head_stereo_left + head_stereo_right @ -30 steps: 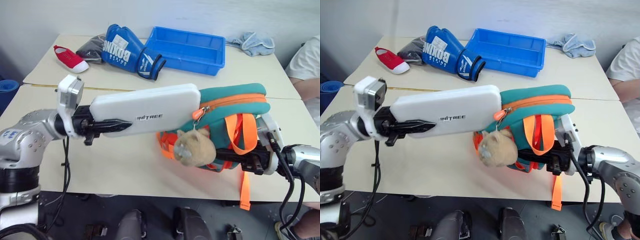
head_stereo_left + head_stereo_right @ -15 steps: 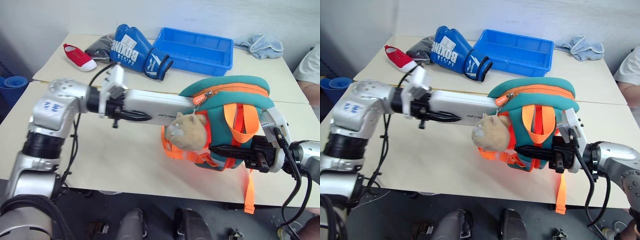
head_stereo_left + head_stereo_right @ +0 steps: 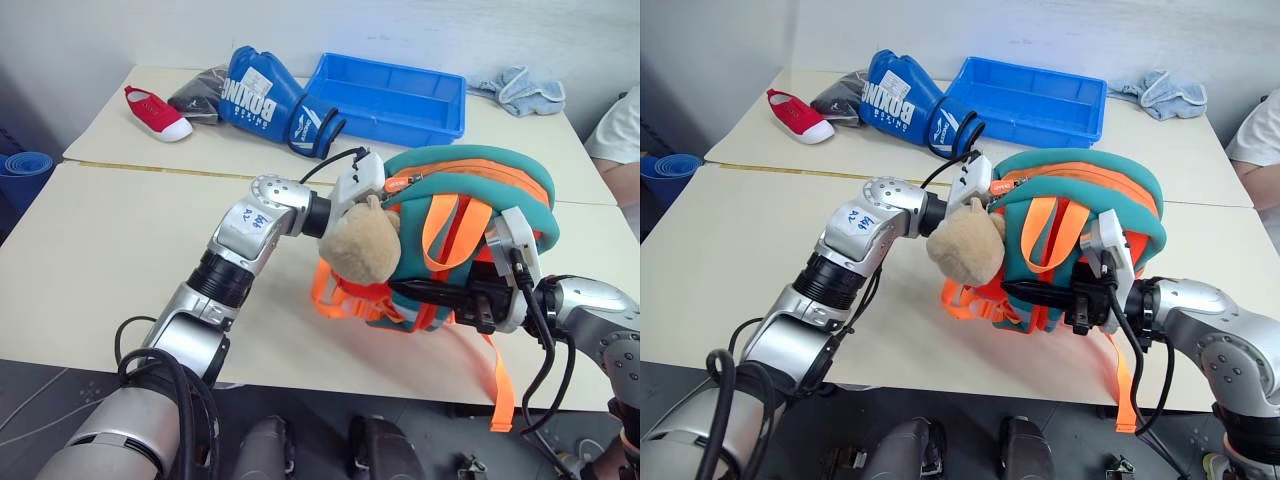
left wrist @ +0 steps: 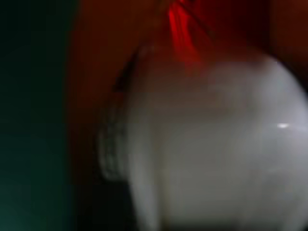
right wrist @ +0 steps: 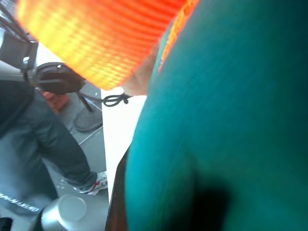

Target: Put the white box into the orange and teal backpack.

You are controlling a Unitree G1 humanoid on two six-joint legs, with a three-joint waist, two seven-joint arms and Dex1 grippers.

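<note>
Beige counter (image 3: 120,250) carries the scene. Left tool reaches into the orange and teal backpack (image 3: 480,180), its state hidden; the white box (image 4: 211,159) lies inside. Right tool (image 3: 450,297) is clenched on the backpack's near side.

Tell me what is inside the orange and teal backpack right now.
The left wrist view, from within the orange and teal backpack, shows the white box against its red lining. The left gripper is covered by the backpack's opening.
</note>
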